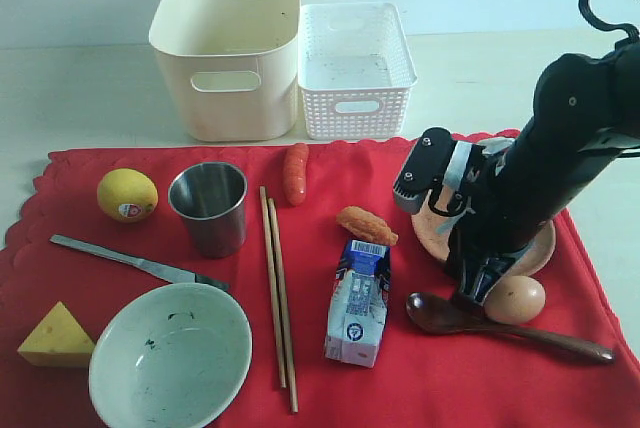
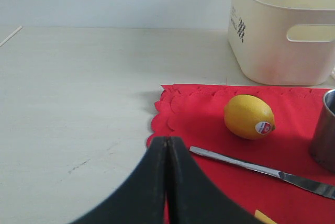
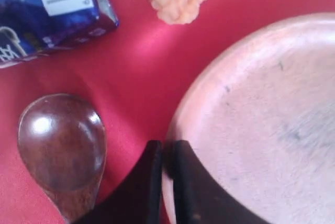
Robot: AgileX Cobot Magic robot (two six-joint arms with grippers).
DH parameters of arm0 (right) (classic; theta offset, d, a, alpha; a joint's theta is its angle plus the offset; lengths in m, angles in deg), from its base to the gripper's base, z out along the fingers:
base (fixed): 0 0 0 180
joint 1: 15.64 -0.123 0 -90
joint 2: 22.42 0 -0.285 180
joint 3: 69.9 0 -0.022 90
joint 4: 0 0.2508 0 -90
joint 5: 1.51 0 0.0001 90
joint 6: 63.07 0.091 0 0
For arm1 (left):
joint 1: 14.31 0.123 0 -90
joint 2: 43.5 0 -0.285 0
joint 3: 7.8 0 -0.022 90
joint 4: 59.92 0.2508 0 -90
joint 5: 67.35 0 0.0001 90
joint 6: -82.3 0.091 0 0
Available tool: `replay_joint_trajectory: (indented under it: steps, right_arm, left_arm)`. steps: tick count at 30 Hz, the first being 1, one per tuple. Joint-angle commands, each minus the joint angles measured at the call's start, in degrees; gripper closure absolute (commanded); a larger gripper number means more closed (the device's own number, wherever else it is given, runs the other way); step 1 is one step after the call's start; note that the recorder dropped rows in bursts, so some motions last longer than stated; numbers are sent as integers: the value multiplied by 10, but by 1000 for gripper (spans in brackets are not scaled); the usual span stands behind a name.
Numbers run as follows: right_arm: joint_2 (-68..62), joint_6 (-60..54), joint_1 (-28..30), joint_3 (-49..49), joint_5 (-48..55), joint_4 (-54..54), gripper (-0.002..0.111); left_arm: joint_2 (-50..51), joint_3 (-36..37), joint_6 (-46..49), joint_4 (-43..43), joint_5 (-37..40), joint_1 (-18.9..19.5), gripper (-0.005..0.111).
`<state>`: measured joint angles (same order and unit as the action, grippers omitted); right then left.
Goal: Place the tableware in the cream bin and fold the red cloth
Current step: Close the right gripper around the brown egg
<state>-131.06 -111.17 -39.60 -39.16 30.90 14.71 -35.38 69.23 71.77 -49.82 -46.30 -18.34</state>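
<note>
On the red cloth (image 1: pixel 330 388) lie the steel cup (image 1: pixel 208 206), pale bowl (image 1: pixel 120 348), chopsticks (image 1: pixel 277 288), knife (image 1: pixel 130 261), dark wooden spoon (image 1: pixel 450 313) and brown plate (image 1: pixel 538 246). The cream bin (image 1: pixel 228 58) stands behind the cloth. My right gripper (image 3: pixel 167 150) is shut on the rim of the plate (image 3: pixel 261 119), one finger on each side, beside the spoon (image 3: pixel 62 145). The right arm hides much of the plate in the exterior view. My left gripper (image 2: pixel 167 141) is shut and empty, held up short of the cloth's corner (image 2: pixel 209 145) near the knife (image 2: pixel 261 169).
A white lattice basket (image 1: pixel 355 68) stands right of the cream bin. A lemon (image 1: pixel 127 195), cheese (image 1: pixel 57 336), sausage (image 1: pixel 295 173), fried piece (image 1: pixel 366 225), milk carton (image 1: pixel 358 303) and egg (image 1: pixel 515 299) also lie on the cloth.
</note>
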Motion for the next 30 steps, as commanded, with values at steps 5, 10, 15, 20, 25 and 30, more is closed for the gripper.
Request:
replay_joint_trajectory:
  steps: [5,10,15,20,25,30]
  right_arm:
    - [22,19,0,2,13,0,108]
    - [59,19,0,2,40,-6,102]
    - [90,49,0,2,113,-37,73]
    - [96,52,0,23,157,-59,50]
    - [96,52,0,78,106,-78,49]
    - [96,57,0,84,85,-82,49]
  left_arm:
    - [-3,2,-2,-5,-3,1,107]
    - [-3,2,-2,-5,-3,1,107]
    - [-3,2,-2,-5,-3,1,107]
    - [-3,2,-2,-5,-3,1,107]
    - [-3,2,-2,-5,-3,1,107]
    - [-3,2,-2,-5,-3,1,107]
